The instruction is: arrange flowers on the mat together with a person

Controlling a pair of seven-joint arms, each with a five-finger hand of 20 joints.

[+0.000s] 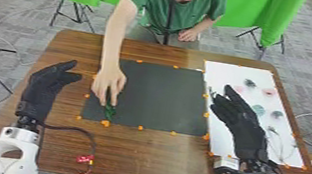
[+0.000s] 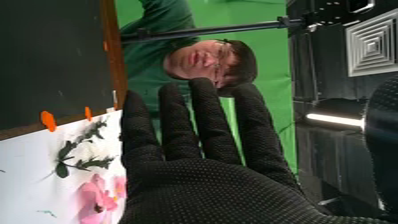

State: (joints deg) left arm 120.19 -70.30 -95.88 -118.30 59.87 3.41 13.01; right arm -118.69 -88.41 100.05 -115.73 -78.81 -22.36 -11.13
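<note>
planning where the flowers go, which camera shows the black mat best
The head view: all four sides of the black mat show, though a person's hand covers part of the left. The right wrist view shows a cropped portion.

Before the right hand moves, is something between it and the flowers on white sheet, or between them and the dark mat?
Nothing visible between the right hand and the flowers. Toward the dark mat, that hand itself partly intervenes; the person's hand, at a green stem, is at the mat's left.
</note>
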